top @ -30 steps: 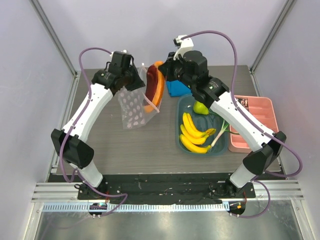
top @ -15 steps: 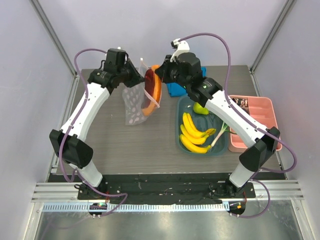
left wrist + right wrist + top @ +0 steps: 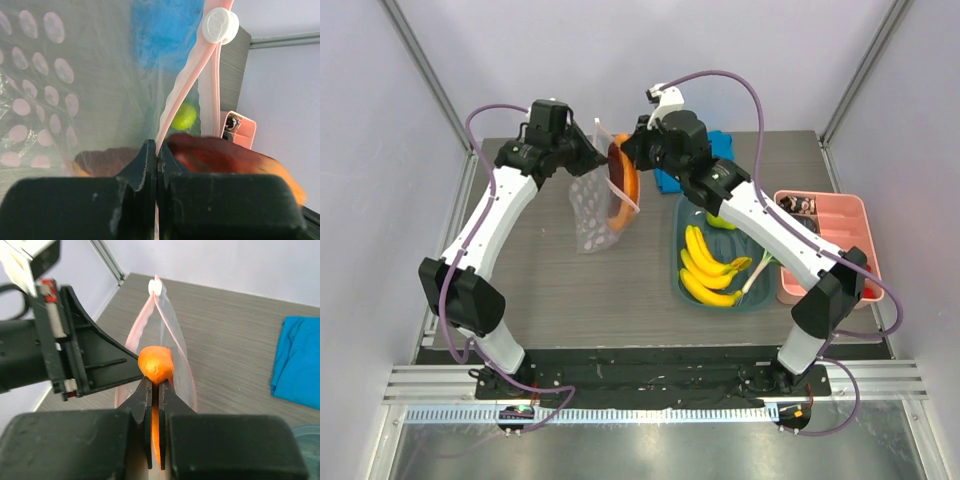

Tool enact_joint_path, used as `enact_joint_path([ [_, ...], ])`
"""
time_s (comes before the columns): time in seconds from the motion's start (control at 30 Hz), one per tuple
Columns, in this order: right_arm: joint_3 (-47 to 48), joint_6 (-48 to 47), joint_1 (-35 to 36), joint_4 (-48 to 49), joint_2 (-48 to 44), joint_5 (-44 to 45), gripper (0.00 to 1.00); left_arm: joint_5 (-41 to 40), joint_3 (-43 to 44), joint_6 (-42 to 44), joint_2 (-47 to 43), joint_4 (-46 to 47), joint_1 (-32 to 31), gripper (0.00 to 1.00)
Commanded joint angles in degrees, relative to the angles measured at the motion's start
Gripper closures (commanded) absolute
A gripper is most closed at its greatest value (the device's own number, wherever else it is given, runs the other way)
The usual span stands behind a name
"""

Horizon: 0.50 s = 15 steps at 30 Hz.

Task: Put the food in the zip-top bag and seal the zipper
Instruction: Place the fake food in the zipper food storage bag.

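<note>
1. Top external view: the long orange-red hot dog hangs just left of the teal tub (image 3: 678, 285), glossy and curved, deep red shading to orange along one edge.
2. Its long axis is nearly upright, with the top end up at the right gripper (image 3: 155, 385) and the lower end pointing down into the zip-top bag (image 3: 590, 215).
3. The right fingers are clenched on the hot dog's orange tip.
4. The left gripper (image 3: 156, 150) is pinched tight on the pink zipper (image 3: 185, 90), left of the tub.
5. The banana bunch (image 3: 705, 265) and green onion (image 3: 760, 270) lie inside the tub.
</note>
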Motion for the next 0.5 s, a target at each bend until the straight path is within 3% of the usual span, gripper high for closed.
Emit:
enact_joint_path([
  [0.0, 1.88, -0.07, 1.66, -3.53, 4.14, -4.61, 0.99, 6.94, 0.75, -2.56, -5.02, 10.45, -1.15, 1.00],
  [0.17, 7.41, -2.26, 2.36, -10.47, 7.31, -1.81, 0.99, 8.52, -0.04, -2.56, -5.80, 12.29, -1.15, 1.00],
  [0.47, 11.71, -3.15, 2.27, -11.53, 9.51, -9.79, 0.99, 11.08, -2.94, -3.17, -7.30, 13.62, -1.15, 1.00],
])
